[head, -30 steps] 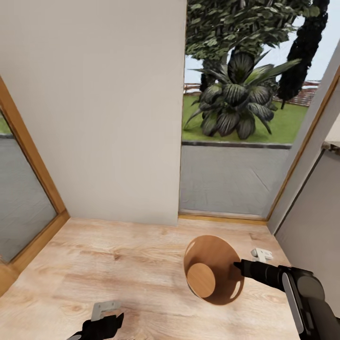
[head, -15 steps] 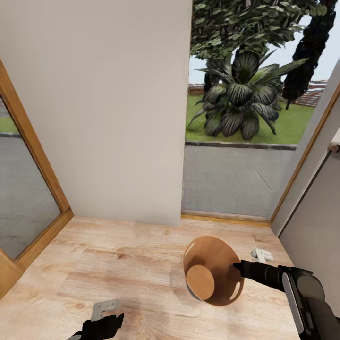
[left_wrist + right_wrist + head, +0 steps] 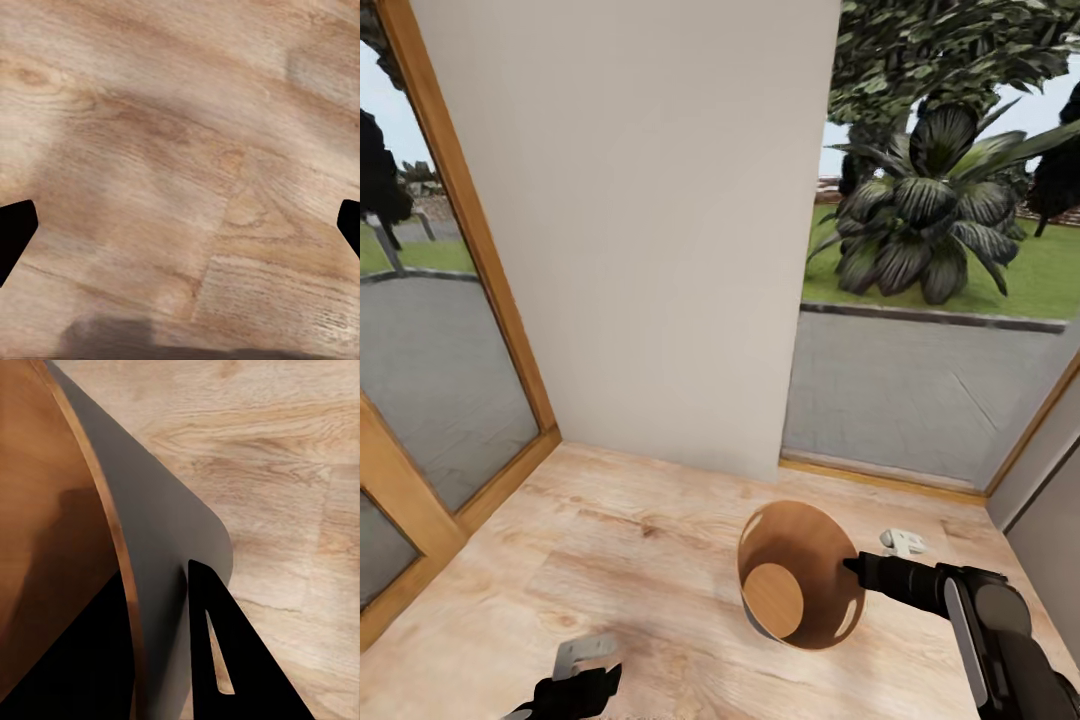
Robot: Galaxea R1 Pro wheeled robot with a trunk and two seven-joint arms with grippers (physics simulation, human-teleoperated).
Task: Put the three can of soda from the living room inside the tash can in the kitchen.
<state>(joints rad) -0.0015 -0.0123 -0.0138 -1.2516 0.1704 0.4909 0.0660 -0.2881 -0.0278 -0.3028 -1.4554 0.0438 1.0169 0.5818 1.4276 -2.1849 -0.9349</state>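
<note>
The tash can (image 3: 800,570), a coppery tapered bin with a glossy brown inside, hangs tilted just above the wood floor, and its round bottom is bare. My right gripper (image 3: 852,567) is shut on its rim. In the right wrist view, one finger is inside the bin (image 3: 45,510) and the other outside the grey wall, with the right gripper (image 3: 154,577) pinching the edge. My left gripper (image 3: 585,672) is low at the front; the left wrist view shows the left gripper (image 3: 180,229) open over bare floorboards. The cans of soda are out of view.
A white wall section (image 3: 650,230) stands straight ahead. Wood-framed glass doors (image 3: 470,250) close the left side, and a glass pane (image 3: 930,380) onto a garden is at the right. A small white fitting (image 3: 900,542) on my right wrist shows beside the bin.
The whole picture has slid rightward, so the camera has turned left and more of the left glass door shows. The bin stays held in the right gripper. The left gripper is unchanged.
</note>
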